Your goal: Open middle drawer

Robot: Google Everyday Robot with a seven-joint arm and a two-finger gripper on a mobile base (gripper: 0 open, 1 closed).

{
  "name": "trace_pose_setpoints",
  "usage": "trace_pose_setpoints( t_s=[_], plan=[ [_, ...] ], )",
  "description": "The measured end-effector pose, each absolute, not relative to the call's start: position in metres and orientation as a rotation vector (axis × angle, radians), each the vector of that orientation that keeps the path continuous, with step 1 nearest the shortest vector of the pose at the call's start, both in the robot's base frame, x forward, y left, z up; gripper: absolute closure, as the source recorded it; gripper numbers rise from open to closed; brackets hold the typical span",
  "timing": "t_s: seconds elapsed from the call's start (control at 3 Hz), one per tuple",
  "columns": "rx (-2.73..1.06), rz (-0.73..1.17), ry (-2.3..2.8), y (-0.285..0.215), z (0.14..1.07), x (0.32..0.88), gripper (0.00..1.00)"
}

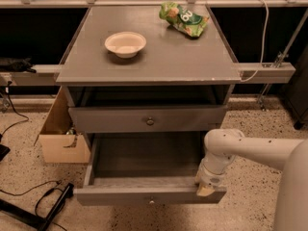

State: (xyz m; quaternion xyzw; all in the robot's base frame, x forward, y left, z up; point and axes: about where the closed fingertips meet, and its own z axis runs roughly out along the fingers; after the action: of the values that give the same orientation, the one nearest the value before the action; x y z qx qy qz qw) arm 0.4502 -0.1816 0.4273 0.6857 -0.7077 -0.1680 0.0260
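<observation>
The grey cabinet (149,71) has a drawer pulled far out at the bottom of what shows. This is the middle drawer (144,195), with a small round knob (151,201) on its front and a wide shallow grey tray (144,155) that holds nothing. My gripper (207,189) points down at the right end of that drawer's front, at the tray's front right corner. My white arm (250,146) reaches in from the right. Above it, a drawer with a bigger knob (150,121) stands slightly out.
A white bowl (125,43) and a green snack bag (184,17) lie on the cabinet top. A cardboard box (60,129) stands on the floor to the left. Black cables (43,201) lie at the front left. A rail (269,71) runs to the right.
</observation>
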Motion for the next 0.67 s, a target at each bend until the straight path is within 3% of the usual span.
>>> trace_pose_setpoints(
  t_s=[0.67],
  plan=[
    [2.103,-0.535,-2.223,-0.177,0.4321,0.4502,1.0]
  ],
)
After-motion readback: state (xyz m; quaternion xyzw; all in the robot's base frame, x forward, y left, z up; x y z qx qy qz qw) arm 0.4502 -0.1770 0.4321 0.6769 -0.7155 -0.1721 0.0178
